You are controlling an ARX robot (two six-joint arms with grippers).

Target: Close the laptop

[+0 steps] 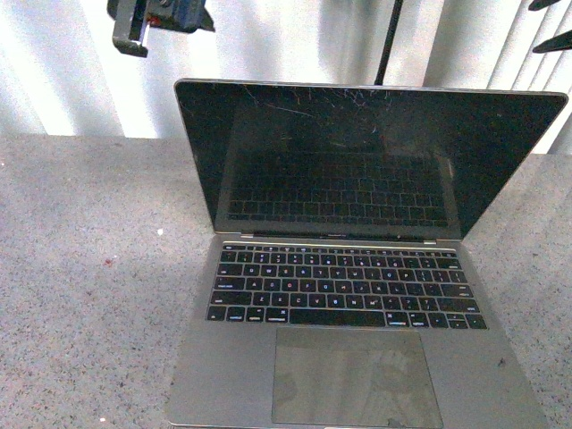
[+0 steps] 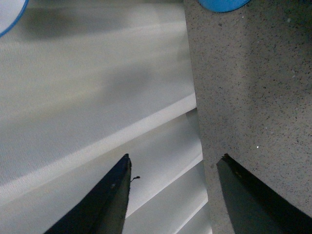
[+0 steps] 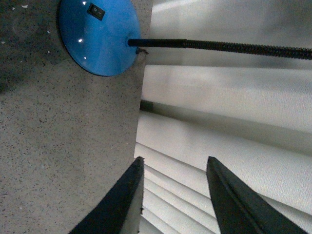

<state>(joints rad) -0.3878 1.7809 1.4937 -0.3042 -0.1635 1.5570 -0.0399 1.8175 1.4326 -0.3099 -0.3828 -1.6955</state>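
Note:
The laptop stands open in the middle of the speckled grey table in the front view. Its scratched black screen faces me, nearly upright, and its black keys and large trackpad lie towards me. My left gripper hangs high at the far left, above and behind the lid's left corner. My right gripper shows as dark fingertips at the far right, above the lid's right corner. Both are open and empty. The left gripper and the right gripper show spread fingers, and the laptop is out of both wrist views.
White blinds run along behind the table. A lamp with a round blue base and a black pole stands at the table's far edge. The pole rises behind the laptop lid. The blue base also shows in the left wrist view.

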